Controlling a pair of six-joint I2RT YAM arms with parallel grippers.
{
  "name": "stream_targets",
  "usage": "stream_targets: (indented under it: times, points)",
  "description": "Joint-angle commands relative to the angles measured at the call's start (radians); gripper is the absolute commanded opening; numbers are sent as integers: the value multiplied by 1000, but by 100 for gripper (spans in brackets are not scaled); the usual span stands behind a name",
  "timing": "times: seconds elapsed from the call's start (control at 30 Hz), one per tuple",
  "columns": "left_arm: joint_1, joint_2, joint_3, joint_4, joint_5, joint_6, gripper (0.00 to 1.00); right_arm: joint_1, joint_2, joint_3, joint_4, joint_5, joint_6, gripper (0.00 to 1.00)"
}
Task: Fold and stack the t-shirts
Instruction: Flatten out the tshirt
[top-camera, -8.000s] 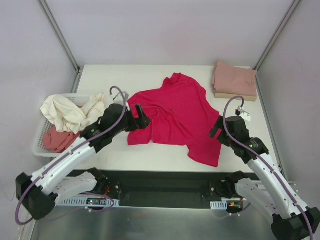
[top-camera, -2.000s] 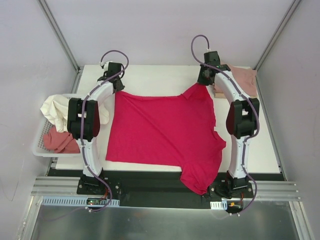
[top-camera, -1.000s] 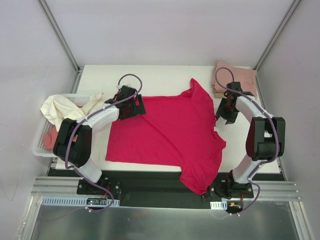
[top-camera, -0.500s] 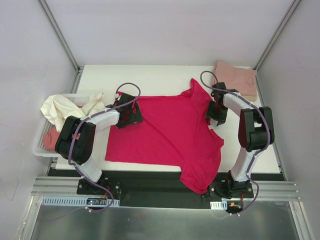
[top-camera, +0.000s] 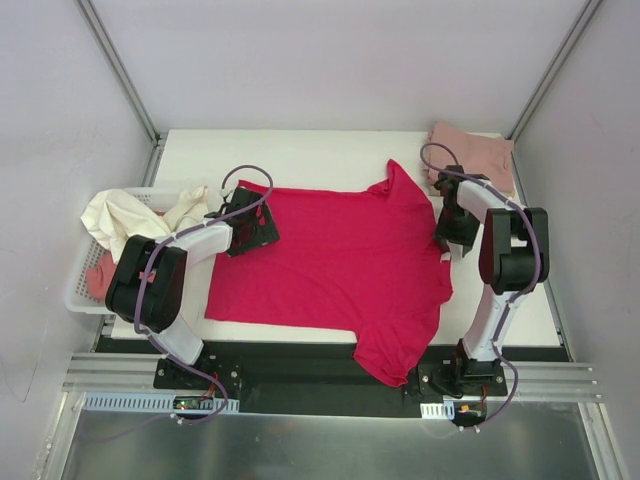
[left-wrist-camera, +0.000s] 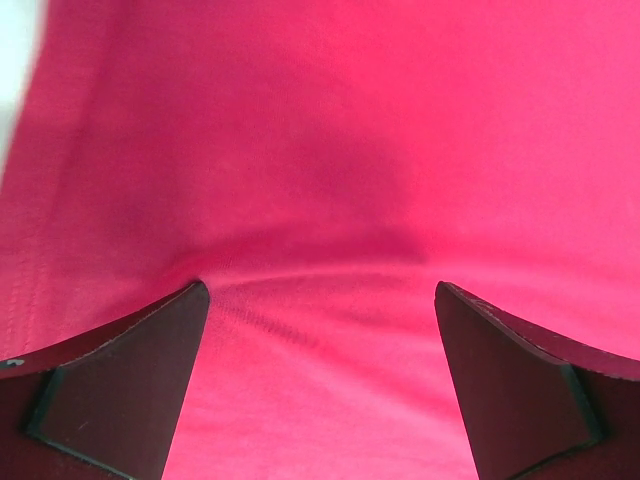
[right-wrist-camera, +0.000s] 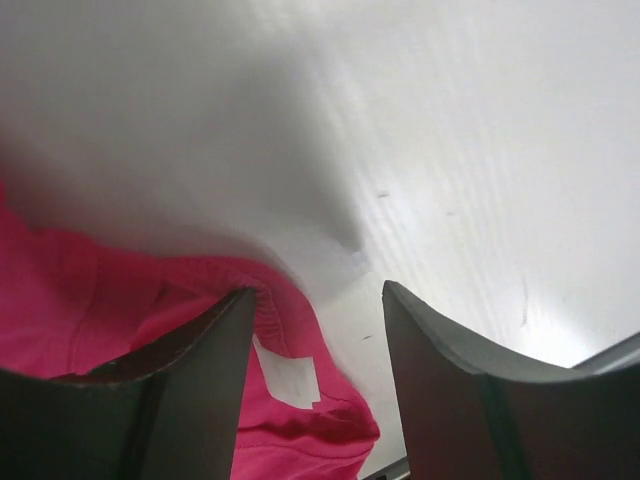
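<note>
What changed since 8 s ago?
Red shirt went from crumpled to spread flat, one part over the near edge. Both grippers let it go and pulled back from the far edge: left gripper open over its left side, right gripper open at its right edge. Pink stack, basket unchanged.

Crimson-red t-shirt (top-camera: 335, 255) spread flat on the table (top-camera: 310, 150), hem left, collar right (white label visible), one sleeve drooping over the near edge. Dusty pink t-shirt (top-camera: 470, 160) folded at far right corner. Cream t-shirt (top-camera: 125, 222) and salmon-pink t-shirt (top-camera: 100, 278) crumpled in the basket (top-camera: 78, 300), left.
</note>
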Motion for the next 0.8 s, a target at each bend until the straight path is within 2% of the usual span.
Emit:
stream_targets:
  times: [0.0,0.07,0.13,0.23,0.37,0.5,0.53,0.63,0.77]
  points:
    - [25,17,-55,-70,-11,15,99,-35,-51,-24,-78,94,12,59]
    - [25,12,-55,-70,10,26,99,-34,-102,-38,-63,57,-3,68]
    - [25,9,-52,-68,36,35,99,-35,-156,-64,0,-59,-55,78]
    - [25,7,-49,-70,53,47,99,-37,-199,-66,67,-220,-98,82]
    - [23,-5,-54,-70,57,58,99,-50,-191,2,86,-277,-91,81]
    - [25,-13,-57,-70,64,61,99,-61,-113,111,83,-320,-107,70]
    - [23,-13,-55,-70,66,59,99,-61,-67,140,80,-325,-109,62]
    - [23,-11,-52,-70,67,63,99,-61,25,241,48,-325,-121,49]
    - [23,-13,-52,-70,69,66,99,-60,103,306,16,-334,-134,46]
